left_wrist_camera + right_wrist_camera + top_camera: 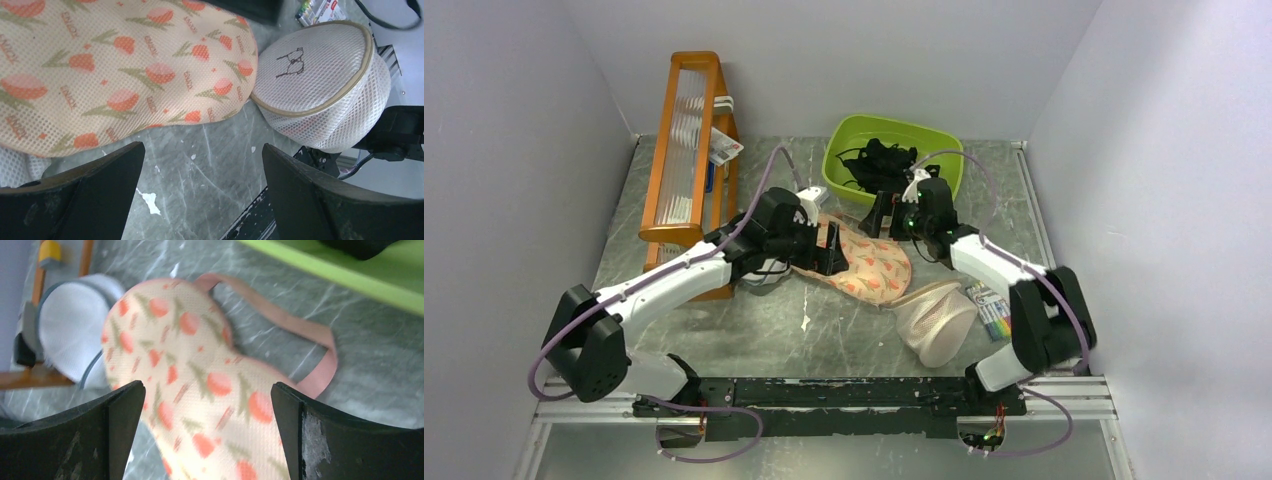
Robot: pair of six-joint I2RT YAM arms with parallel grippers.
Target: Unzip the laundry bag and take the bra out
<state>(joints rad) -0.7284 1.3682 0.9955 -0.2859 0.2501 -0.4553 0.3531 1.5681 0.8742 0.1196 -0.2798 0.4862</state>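
Note:
The laundry bag (869,265) lies flat at the table's middle: a cream pouch with an orange-pink print and a pink loop strap (305,330) at its far end. My left gripper (827,250) hovers at the bag's left side, open. In the left wrist view the bag (115,65) fills the upper left, and only bare table shows between the fingers of the left gripper (202,192). My right gripper (887,213) hangs open over the bag's far end, and the print (200,380) shows between its fingers (207,435). The bra is hidden.
A green basin (894,150) holding black strappy garments stands behind the bag. A plain beige mesh pouch (936,320) lies at the bag's near right, beside a marker pack (992,305). An orange rack (686,150) stands on the left. A round grey-white mesh disc (70,330) lies near the rack.

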